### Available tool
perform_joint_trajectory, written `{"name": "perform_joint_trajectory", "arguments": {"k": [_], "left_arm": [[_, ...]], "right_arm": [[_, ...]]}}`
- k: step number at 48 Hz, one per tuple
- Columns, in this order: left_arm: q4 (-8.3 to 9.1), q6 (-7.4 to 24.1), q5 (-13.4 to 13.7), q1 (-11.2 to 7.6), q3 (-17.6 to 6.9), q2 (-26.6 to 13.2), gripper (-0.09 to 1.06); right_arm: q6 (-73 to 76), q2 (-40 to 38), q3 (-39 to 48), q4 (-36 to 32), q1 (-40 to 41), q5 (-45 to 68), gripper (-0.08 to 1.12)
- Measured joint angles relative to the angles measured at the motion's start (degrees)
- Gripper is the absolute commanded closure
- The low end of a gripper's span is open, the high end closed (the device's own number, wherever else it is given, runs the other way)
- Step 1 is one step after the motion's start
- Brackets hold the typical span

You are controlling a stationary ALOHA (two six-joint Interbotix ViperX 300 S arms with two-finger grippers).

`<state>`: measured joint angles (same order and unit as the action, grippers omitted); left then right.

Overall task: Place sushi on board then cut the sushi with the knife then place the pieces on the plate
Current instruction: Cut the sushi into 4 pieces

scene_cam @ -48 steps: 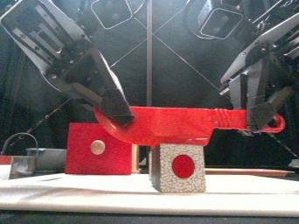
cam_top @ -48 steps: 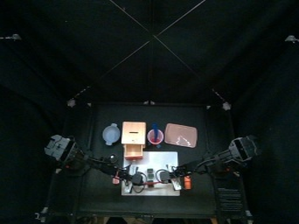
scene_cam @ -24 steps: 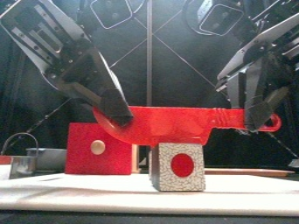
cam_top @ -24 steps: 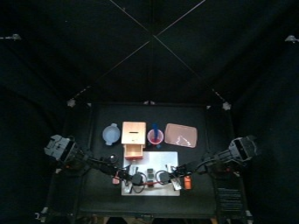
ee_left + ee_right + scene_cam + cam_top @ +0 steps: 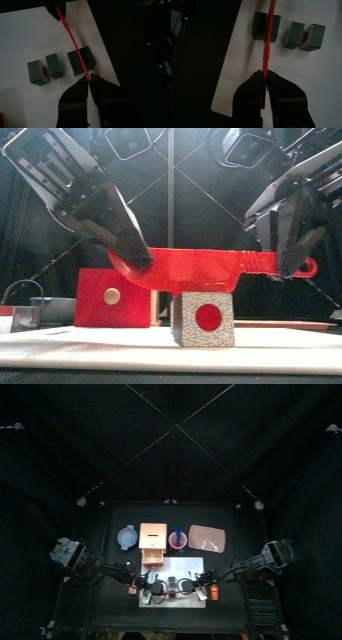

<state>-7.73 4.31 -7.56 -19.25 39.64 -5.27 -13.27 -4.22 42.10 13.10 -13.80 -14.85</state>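
Pressing the red knife (image 5: 201, 268), clamped at its blade end by the left tool (image 5: 90, 79) and at its handle by the right tool (image 5: 264, 75), keep it level and drive straight through the sushi block (image 5: 203, 320) at 6 o'clock on the bench (image 5: 120, 514), clear of two cut pieces (image 5: 55, 67).

The red knife (image 5: 201, 268), pinched between the left gripper (image 5: 139, 257) and the right gripper (image 5: 287, 263), still sits about where it was before.

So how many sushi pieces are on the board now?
3, all on the white board: one sushi piece under the red knife, two more pieces beside it. None looks hidden.
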Motion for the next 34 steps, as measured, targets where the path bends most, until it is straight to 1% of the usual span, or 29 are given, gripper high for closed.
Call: {"name": "perform_joint_trajectory", "arguments": {"k": [34], "left_arm": [[-0.09, 0.00, 0.00, 0.00, 0.00, -0.88, 0.53]], "right_arm": [[0.09, 1.14, 0.00, 0.53, -0.18, 0.35, 0.74]]}}
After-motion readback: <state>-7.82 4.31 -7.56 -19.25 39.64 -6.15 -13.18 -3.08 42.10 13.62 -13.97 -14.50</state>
